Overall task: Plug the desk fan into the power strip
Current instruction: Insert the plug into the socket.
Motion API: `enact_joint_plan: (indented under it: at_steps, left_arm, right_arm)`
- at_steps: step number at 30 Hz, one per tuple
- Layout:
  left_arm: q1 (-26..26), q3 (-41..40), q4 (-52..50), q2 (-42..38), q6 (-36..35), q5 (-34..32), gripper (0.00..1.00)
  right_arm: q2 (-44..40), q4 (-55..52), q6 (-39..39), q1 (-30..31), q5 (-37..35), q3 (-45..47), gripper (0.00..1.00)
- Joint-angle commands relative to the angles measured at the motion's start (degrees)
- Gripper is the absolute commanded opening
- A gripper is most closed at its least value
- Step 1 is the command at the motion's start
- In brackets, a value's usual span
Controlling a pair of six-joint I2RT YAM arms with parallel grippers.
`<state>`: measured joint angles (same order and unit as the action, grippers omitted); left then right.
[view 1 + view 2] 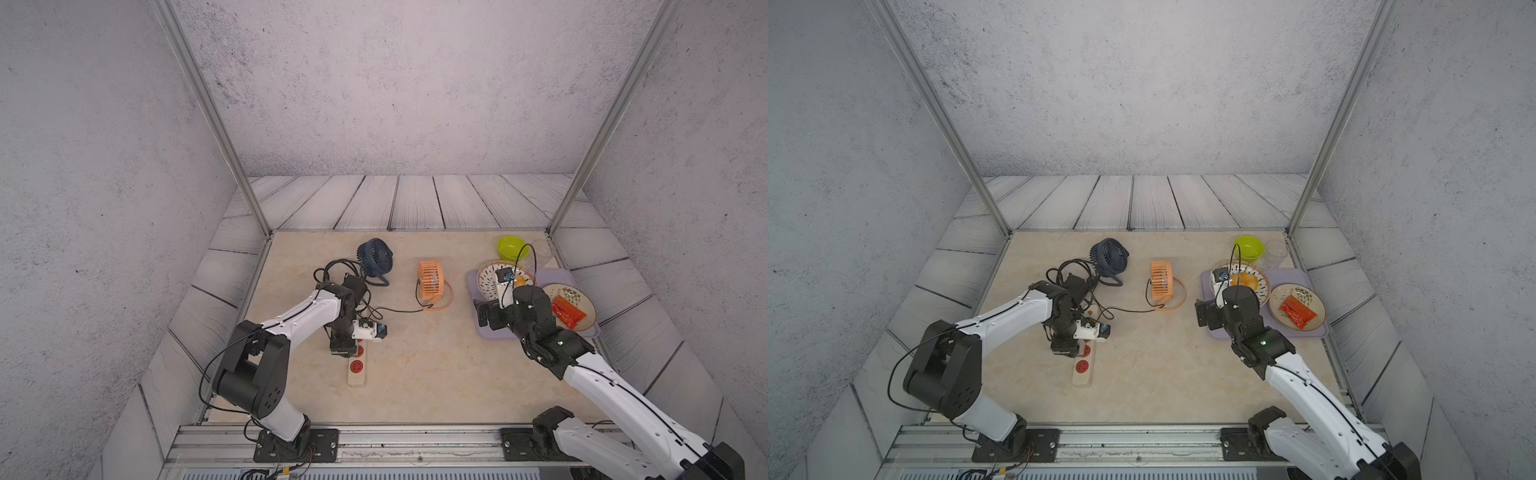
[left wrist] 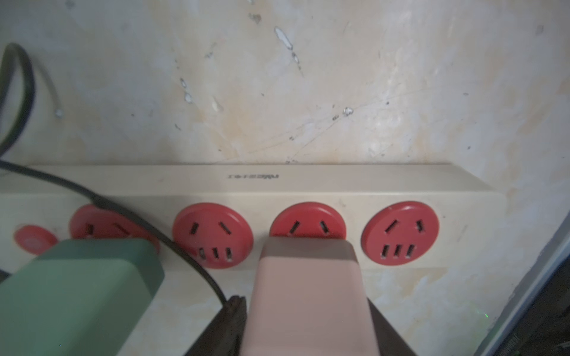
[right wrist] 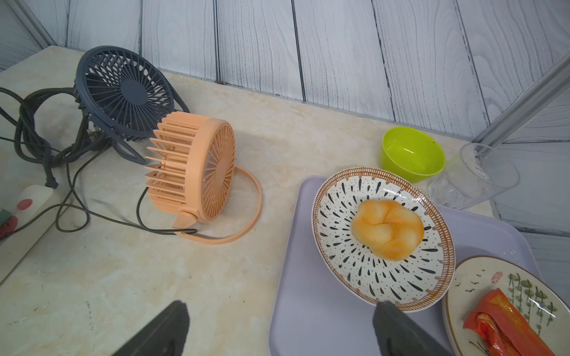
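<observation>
Overall, grey walls point(image 1: 395, 104), marble tabletop point(image 1: 436, 374), power strip point(image 1: 357, 372)

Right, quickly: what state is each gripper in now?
Left gripper: around the pink plug on the power strip; grip cannot be told.
Right gripper: open, holding nothing.

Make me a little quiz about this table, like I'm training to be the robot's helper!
1. Count: how many round red sockets does the power strip have?
2. True or false: the right gripper is open and holds nothing.
3. Which fan stands nearer the tray?
A. the orange fan
B. the blue fan
C. both equally near
Key: 1. four; 2. true; 3. A.
</observation>
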<state>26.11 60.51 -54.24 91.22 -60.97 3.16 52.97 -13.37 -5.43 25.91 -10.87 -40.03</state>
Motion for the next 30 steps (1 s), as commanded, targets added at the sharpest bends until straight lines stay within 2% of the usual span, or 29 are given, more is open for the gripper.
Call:
enact_joint_plan:
  at_steps: [1,10,18,24,30]
  left_arm:
    - [-0.36,2.49,-2.21,-0.75,0.64,-1.87,0.63]
    - [-0.35,5.76,-5.86,-2.68,1.82,5.24,0.74]
    - [0.16,5.15,-6.31,-1.77,1.51,7.18,0.79]
    - [0.7,3.94,-5.2,-1.43,1.22,7.48,0.78]
    - [0.79,2.84,-4.28,-0.56,1.13,5.98,0.69]
  right_arm:
    - [-0.94,-0.08,-0.11,-0.26,-0.19,0.57,0.99]
    - [-0.85,0.32,-0.21,-0.46,-0.1,0.66,0.99]
    - [-0.82,0.46,-0.39,-0.54,0.04,0.74,0.99]
    - [-1.02,0.44,-0.4,-0.6,-0.02,0.83,0.99]
    - [-0.99,0.45,-0.38,-0.61,-0.02,0.83,0.99]
